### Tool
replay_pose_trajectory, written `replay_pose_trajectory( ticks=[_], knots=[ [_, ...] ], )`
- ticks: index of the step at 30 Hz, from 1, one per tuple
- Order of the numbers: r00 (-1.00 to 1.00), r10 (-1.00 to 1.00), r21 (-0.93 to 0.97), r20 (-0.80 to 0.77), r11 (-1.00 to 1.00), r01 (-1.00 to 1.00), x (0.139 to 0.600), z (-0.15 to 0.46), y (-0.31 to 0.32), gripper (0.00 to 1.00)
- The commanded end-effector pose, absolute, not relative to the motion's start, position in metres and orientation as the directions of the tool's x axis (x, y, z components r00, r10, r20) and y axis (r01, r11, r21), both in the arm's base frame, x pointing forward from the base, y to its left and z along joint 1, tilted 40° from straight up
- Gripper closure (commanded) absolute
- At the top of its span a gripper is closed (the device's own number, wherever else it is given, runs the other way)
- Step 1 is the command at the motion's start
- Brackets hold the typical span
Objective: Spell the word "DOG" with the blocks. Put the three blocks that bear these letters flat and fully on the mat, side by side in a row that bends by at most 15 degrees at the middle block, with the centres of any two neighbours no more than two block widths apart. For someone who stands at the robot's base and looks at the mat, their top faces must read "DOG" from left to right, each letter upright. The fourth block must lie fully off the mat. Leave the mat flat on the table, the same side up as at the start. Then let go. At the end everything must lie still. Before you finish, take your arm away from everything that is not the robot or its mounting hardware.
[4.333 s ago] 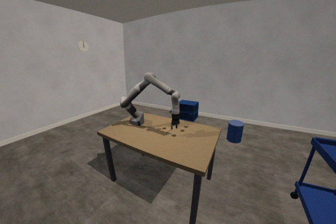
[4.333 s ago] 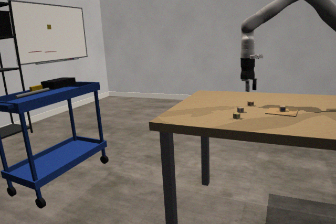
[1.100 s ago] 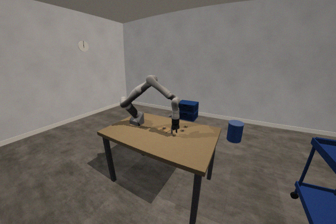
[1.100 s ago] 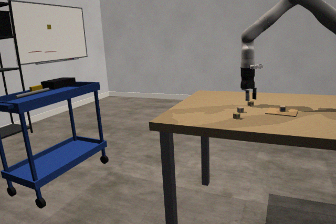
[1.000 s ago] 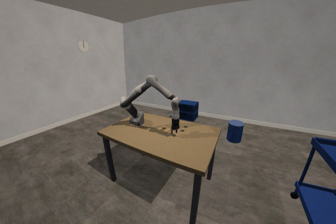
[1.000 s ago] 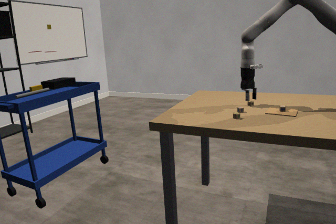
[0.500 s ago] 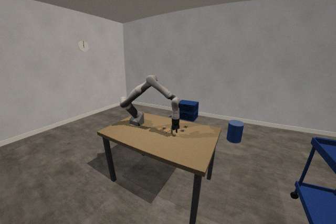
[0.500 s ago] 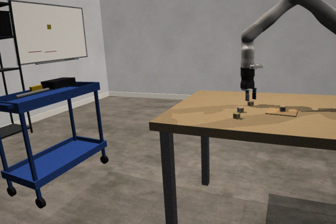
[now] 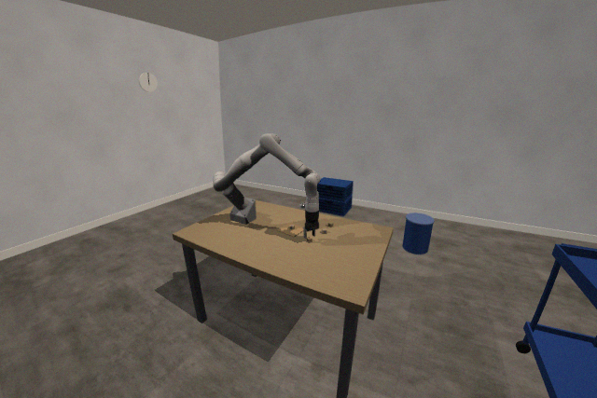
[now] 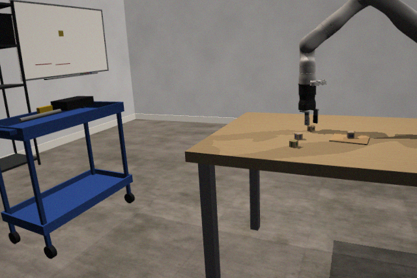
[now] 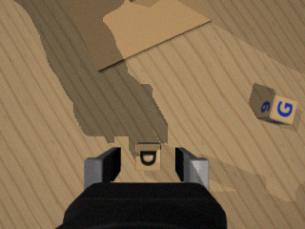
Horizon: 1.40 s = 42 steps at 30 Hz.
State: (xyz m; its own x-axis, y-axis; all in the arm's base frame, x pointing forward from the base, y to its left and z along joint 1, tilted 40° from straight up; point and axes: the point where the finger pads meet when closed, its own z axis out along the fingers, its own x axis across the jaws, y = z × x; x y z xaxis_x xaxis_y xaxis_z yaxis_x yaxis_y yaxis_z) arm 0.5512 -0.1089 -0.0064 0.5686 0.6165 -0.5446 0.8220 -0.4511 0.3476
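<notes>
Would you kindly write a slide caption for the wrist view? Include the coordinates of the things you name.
Open hand [image 9: 310,234] [image 10: 311,122] [image 11: 148,158] above the D block [image 9: 309,240] [image 10: 311,128] [image 11: 148,158], G block [image 9: 324,231] [image 10: 298,136] [image 11: 284,109] off the mat [image 9: 297,231] [image 10: 360,140] [image 11: 157,35].

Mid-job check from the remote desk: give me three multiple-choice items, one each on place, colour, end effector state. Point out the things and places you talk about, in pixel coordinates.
1. Where is the D block?
A) on the mat
B) off the mat
C) on the cart
2. What colour is the G?
A) red
B) green
C) blue
3. How is the end effector?
A) open
B) shut on a block
C) shut, empty

1 B: the D block [image 11: 148,159] lies on bare wood beyond the mat's edge [image 11: 157,39].
2 C: blue print tops the G block [image 11: 285,109].
3 A: the end effector [image 10: 311,122] [image 11: 148,158] has its fingers wide apart.
</notes>
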Motion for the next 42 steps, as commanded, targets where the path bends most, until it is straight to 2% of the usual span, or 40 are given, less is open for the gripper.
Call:
replay_pose_trajectory(
  ticks=[1,42],
  knots=[
    [0.569,0.618,0.349,-0.543,-0.45,0.822,0.552,-0.006,-0.108,0.0],
    [0.569,0.618,0.349,-0.543,-0.45,0.822,0.551,-0.025,-0.124,0.0]
  ],
)
